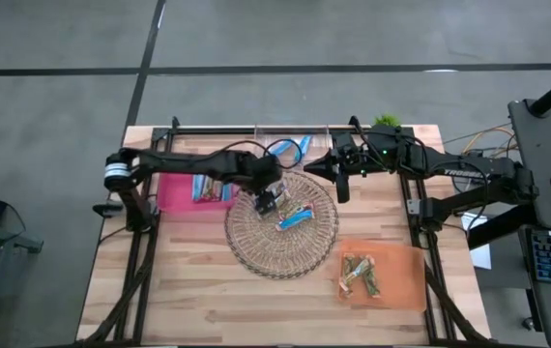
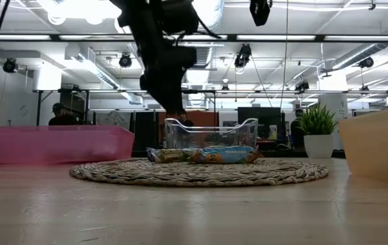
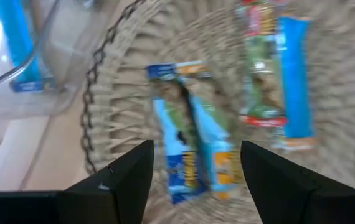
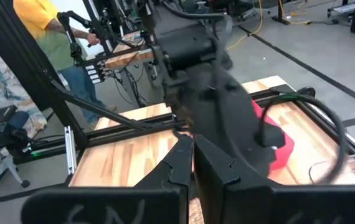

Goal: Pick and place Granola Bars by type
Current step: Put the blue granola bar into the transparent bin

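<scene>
Over the round wicker tray (image 1: 256, 253), the left gripper (image 3: 193, 171) hangs spread above blue granola bars (image 3: 193, 158); the right gripper (image 4: 193, 163) waits pinched together at the far side.

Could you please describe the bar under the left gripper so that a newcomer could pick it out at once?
Find the round wicker tray mid-table. The open left gripper hovers over a bright blue wrapped granola bar on it. A second bar with a green-and-red wrapper lies apart, farther off across the weave.
</scene>
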Controlling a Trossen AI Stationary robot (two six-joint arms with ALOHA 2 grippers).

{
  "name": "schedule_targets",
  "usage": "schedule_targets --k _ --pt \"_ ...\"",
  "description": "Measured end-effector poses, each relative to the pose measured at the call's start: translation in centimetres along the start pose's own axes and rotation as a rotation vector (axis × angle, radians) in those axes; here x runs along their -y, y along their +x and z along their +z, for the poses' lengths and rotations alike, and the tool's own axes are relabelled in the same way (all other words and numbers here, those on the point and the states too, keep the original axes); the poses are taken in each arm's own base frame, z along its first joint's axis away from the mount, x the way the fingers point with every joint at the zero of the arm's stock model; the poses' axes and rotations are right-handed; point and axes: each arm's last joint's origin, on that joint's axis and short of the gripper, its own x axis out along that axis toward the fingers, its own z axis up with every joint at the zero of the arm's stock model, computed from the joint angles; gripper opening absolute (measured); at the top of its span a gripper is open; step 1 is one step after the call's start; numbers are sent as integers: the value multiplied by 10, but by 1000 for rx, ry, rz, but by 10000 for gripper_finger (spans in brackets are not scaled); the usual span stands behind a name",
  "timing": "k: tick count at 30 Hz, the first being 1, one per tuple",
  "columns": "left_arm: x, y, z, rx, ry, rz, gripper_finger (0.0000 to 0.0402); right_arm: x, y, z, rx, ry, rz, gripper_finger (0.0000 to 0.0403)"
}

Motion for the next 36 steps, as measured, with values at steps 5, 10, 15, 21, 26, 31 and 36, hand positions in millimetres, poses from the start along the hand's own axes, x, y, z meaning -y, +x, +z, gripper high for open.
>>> schedule_targets --k 5,10,15,21,26,31,36 --pt "-6 20 -1 -52 8 24 222 0 0 0 -2 1 0 9" --pt "-6 36 -3 -94 29 31 222 0 0 0 -3 1 0 9" --pt "-5 52 -6 -140 47 38 222 0 0 0 -4 1 -1 9" --pt "-6 61 -8 -156 66 39 222 0 0 -1 -5 5 -1 9" --pt "-6 66 -10 -181 69 43 222 0 0 -1 -7 6 -2 9" --pt "-5 78 -14 -217 69 49 222 0 0 -1 -9 6 -4 9" --pt "-5 84 -16 -238 55 54 222 0 0 -1 -9 6 -3 9"
